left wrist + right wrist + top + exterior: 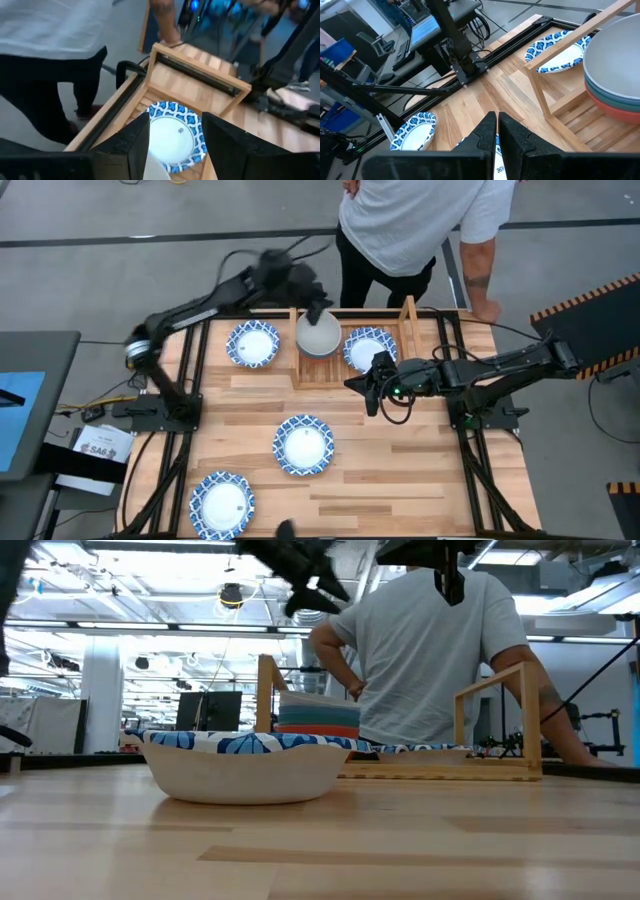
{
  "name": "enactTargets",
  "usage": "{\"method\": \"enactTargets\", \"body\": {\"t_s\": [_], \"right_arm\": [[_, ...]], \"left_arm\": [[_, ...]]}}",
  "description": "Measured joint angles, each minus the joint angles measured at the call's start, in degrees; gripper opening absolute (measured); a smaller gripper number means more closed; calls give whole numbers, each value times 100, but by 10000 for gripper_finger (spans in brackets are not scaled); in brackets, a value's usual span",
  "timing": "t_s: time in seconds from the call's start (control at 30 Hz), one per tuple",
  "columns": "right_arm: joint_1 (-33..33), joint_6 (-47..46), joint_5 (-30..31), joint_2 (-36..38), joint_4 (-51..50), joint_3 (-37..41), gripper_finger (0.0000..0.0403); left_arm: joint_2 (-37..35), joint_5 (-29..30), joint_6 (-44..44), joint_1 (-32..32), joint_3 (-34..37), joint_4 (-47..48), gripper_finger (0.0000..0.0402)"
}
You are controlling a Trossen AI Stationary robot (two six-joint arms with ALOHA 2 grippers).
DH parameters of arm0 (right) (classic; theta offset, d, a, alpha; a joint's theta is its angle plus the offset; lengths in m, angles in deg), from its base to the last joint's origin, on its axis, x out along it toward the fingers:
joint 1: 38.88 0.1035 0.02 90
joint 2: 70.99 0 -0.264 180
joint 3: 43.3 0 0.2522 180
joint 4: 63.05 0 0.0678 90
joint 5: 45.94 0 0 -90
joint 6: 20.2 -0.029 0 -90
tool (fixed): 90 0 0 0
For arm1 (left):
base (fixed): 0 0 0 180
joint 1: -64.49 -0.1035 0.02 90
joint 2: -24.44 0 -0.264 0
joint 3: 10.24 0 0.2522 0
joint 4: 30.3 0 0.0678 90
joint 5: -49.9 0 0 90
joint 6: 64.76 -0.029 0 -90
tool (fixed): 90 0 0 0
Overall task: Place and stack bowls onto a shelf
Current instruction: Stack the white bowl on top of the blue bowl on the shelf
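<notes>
Bowls and shelf at the bench's far edge, both arms raised.

The shelf [352, 358] holds a stack of plain bowls [319, 333], off-white on top, in its left half and a blue-rimmed bowl [366, 348] in its right half. The left pincer [317, 312] hovers over the stack, fingers partly open and empty. The right pincer [372, 390], fingers nearly together and empty, hangs just in front of the shelf. Three more blue-rimmed bowls [303, 445] lie on the bench [400, 470]; a person [410, 220] stands behind it.
</notes>
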Motion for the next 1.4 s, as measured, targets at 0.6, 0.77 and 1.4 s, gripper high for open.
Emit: {"method": "enactTargets", "body": {"t_s": [0.6, 0.77, 1.4], "right_arm": [[-1942, -261, -441, -1775, 1156, -1094, 18], [-2405, -541, -444, -2706, 1136, -1702, 17], [-3126, -883, -227, -4829, -930, -4209, 17]], "left_arm": [[-5290, 767, 933, 533, 5087, -3509, 164], [-5750, 800, 931, 580, 5092, -3137, 164], [-5926, 592, 1197, 576, 5092, -2918, 164]]}}
